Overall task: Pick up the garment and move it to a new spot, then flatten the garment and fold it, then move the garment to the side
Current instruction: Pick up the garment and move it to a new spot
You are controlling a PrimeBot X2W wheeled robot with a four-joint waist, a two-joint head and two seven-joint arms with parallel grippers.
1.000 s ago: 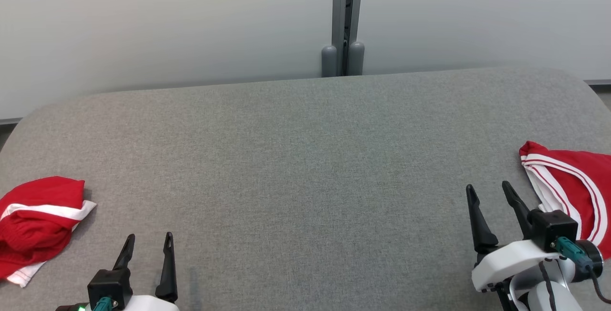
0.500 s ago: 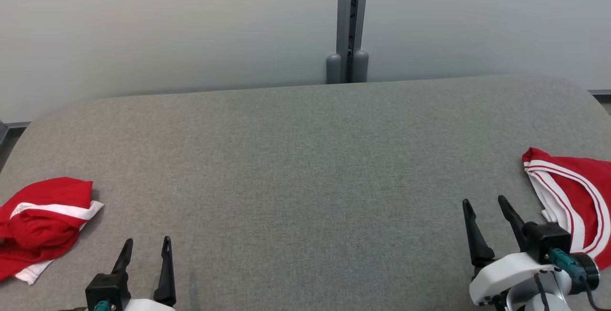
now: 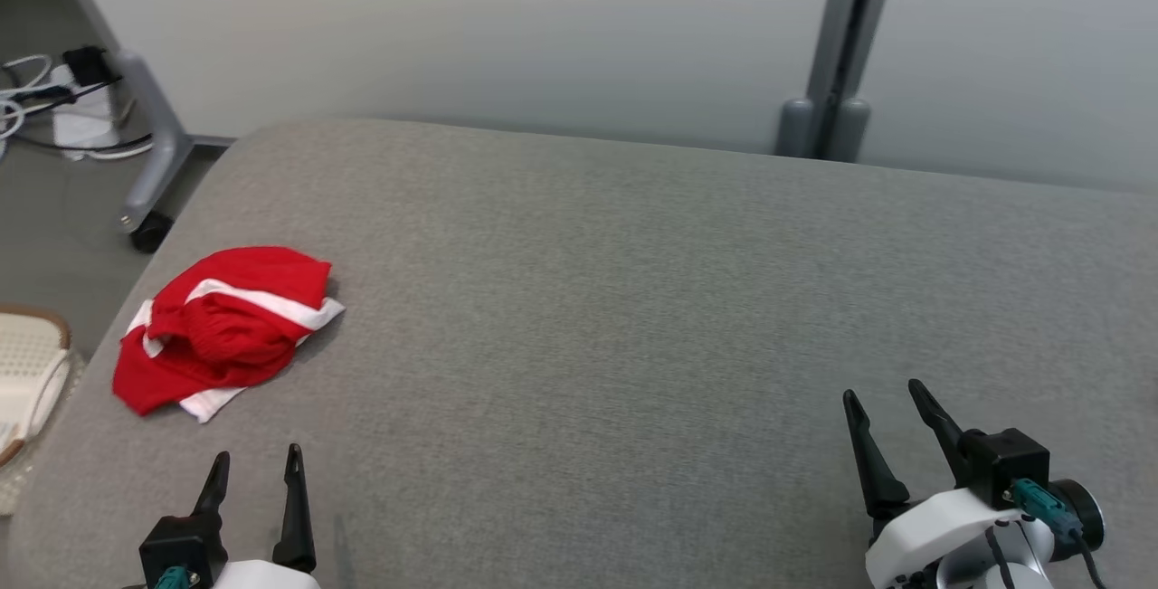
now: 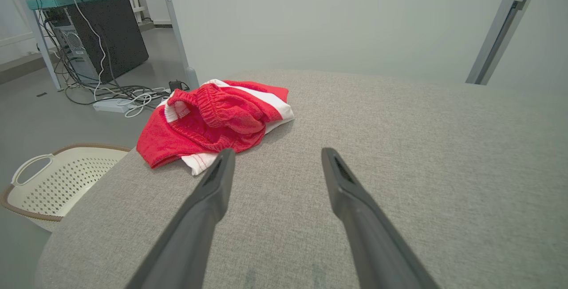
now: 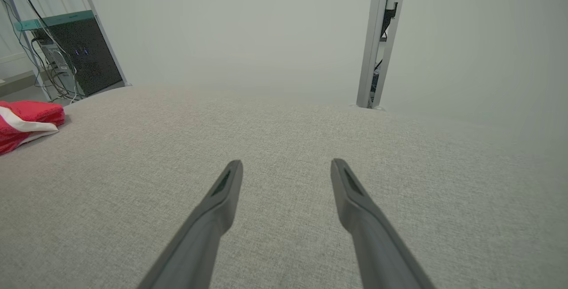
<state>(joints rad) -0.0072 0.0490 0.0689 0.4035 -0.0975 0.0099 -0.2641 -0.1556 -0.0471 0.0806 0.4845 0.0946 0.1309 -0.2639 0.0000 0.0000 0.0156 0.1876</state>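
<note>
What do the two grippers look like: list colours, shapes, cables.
The left gripper and right gripper each have two long, dark fingers tapering to narrow tips, set on a black block with a teal connector. Behind it sits a glossy white shell. A thin black cable runs from the right one's connector.

A grey fabric worktop point(image 3: 588, 299) with rounded corners stood before a pale, evenly lit wall point(image 3: 452, 28), split by a grey upright post point(image 3: 841, 37). On the grey floor point(image 4: 40, 120) to the left sat a cream perforated basket point(image 4: 57, 182), a black computer tower point(image 4: 102, 31) and a tangle of cables point(image 4: 111, 96).
</note>
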